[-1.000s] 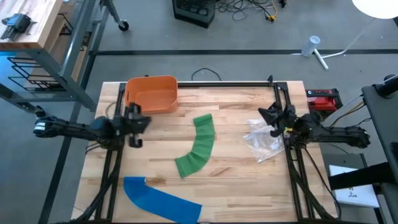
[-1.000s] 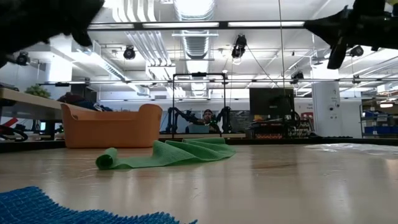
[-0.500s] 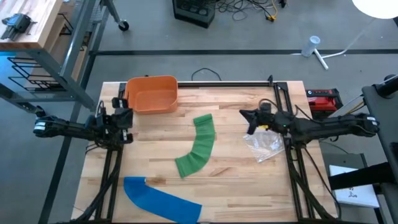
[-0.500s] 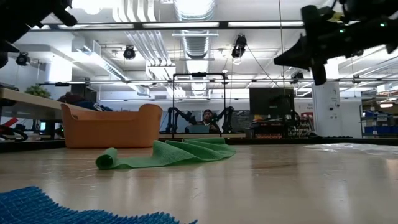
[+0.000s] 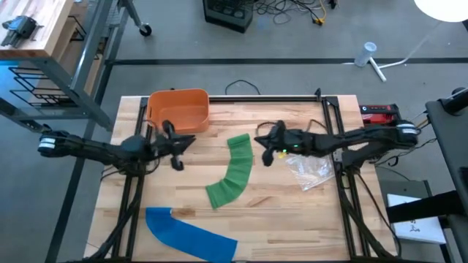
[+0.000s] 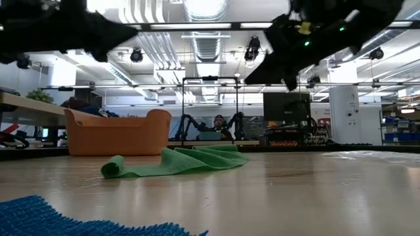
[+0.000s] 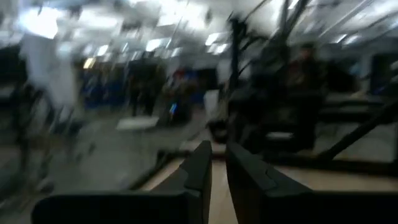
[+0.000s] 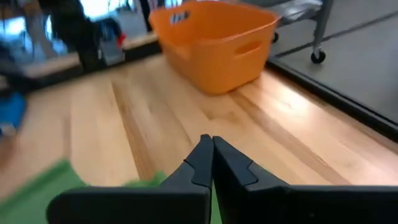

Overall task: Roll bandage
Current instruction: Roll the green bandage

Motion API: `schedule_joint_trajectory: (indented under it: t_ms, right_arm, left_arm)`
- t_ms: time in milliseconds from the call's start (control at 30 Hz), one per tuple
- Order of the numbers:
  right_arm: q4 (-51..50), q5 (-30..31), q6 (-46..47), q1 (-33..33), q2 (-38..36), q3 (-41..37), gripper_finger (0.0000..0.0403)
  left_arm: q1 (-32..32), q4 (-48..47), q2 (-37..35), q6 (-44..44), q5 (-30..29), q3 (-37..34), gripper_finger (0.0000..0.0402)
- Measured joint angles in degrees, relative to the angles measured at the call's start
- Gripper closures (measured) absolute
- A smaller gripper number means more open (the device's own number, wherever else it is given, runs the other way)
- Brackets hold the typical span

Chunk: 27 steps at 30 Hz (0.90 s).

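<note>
Both grippers hovering over the table, jaws closed, holding nothing.
Near edge – blue cloth [image 5: 191,235] lying flat; mid-table the green bandage [image 5: 232,172] lying unrolled in a curve, one end curled. Right gripper [image 5: 263,139] hanging just beside its far end; left gripper [image 5: 183,142] nearby, apart from it. Plastic bag [image 5: 311,168] lying right, orange bin [image 5: 178,109] sitting farthest.
</note>
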Motion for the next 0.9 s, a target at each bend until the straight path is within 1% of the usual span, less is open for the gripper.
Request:
schedule_joint_trajectory:
  t_ms: [133,267,367,467,533,600,667,733,800,900]
  right_arm:
    - [-0.3,-0.2,-0.6,0.0,7.6,4.2,0.0369]
    - [-2.4,-0.1,-3.4,-1.3,10.5,8.1,0.0318]
    - [-13.4,2.2,-5.8,-3.5,9.8,10.7,0.0278]
    - [-24.2,8.7,-6.6,-5.6,8.8,12.7,0.0244]
    - [-27.4,11.8,-5.4,-7.0,8.2,12.8,0.0226]
    - [-27.1,11.9,-2.3,-8.3,8.0,12.4,0.0212]
    - [-26.5,9.3,0.0,-9.5,8.4,11.9,0.0203]
    - [-23.7,5.5,1.9,-10.7,10.0,11.1,0.0196]
    - [-20.4,0.2,4.1,-12.1,12.2,10.4,0.0191]
    - [-14.8,-10.2,8.5,-14.9,15.9,10.5,0.0185]
  left_arm:
    - [0.1,-7.2,7.0,-5.6,-4.4,3.3,0.0363]
    - [0.2,-8.1,14.0,-9.1,-7.3,4.5,0.0363]
    - [0.2,-7.5,19.2,-13.5,-7.7,4.5,0.0363]
    - [0.3,-6.7,24.3,-18.7,-7.7,4.5,0.0363]
    - [0.3,-5.9,27.8,-20.7,-7.7,4.5,0.0363]
    - [0.6,-4.6,31.4,-21.6,-7.9,4.8,0.0363]
    - [1.2,-4.5,34.9,-22.6,-7.9,5.8,0.0363]
    - [1.8,-4.7,38.7,-23.0,-7.8,7.0,0.0363]
    - [2.5,-4.7,42.4,-22.0,-7.8,8.6,0.0363]
    - [4.2,-4.9,47.0,-17.4,-7.7,11.2,0.0363]
